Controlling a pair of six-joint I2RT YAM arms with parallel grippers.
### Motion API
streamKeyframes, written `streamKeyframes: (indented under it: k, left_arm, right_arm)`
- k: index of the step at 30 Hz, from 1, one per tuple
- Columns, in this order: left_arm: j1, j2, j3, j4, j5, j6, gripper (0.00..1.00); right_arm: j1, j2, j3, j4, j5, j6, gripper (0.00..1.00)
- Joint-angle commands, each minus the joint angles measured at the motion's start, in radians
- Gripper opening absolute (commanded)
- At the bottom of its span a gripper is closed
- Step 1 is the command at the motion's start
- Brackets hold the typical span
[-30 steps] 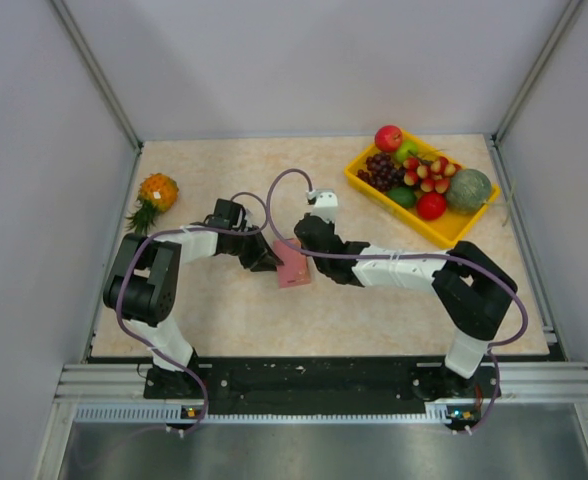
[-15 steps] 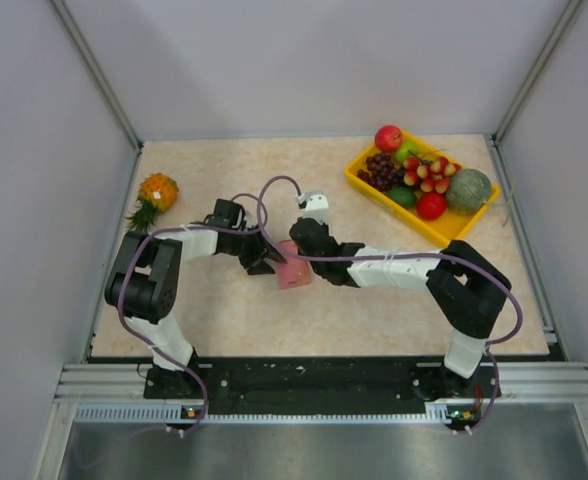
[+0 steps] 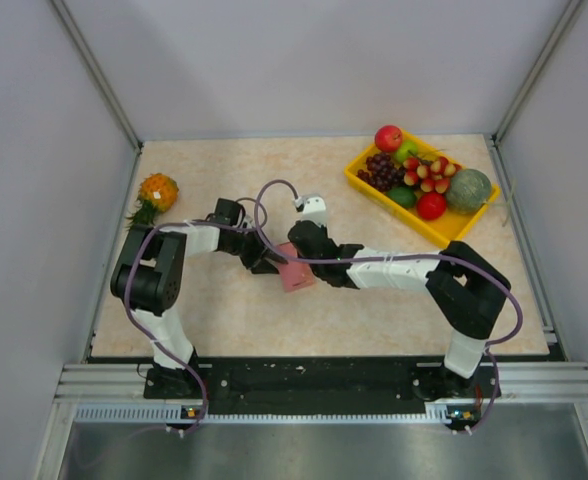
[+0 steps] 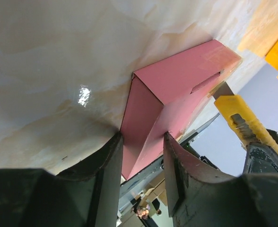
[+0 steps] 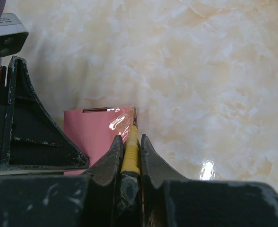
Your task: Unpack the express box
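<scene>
Clamping the near edge of the small flat pink cardboard express box (image 4: pixel 177 80), my left gripper (image 4: pixel 141 142) holds it mid-table on the glossy marbled beige table (image 5: pixel 200 71). My right gripper (image 5: pixel 130 141) pinches a yellow plastic utility knife (image 4: pixel 238 118), blade against the box's taped, smooth-faced edge.

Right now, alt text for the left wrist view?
The left gripper clamps the near edge of the pink express box, marble-patterned table behind it. A yellow utility knife reaches in from the right, blade at the box's far edge.

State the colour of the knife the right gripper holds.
Yellow; the utility knife shows best in the left wrist view.
</scene>
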Motion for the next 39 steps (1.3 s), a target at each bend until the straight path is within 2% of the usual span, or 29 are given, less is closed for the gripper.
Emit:
streamKeyframes:
  k: [1,14,26,39]
  left_arm:
    - [-0.008,0.058,-0.01,0.02,-0.089,-0.047,0.32]
    - [-0.008,0.054,-0.025,0.039,-0.107,-0.076,0.27]
    - [-0.005,0.051,-0.035,0.066,-0.092,-0.087,0.26]
    - [-0.002,0.047,-0.056,0.105,-0.081,-0.128,0.24]
  right_arm:
    - [0.049,-0.039,0.024,-0.052,-0.062,0.02,0.0]
    - [0.066,-0.148,-0.042,-0.138,-0.088,0.046,0.0]
    - [0.067,-0.136,-0.084,-0.164,-0.124,0.071,0.0]
    - [0.072,-0.154,-0.052,-0.342,-0.167,0.148,0.0]
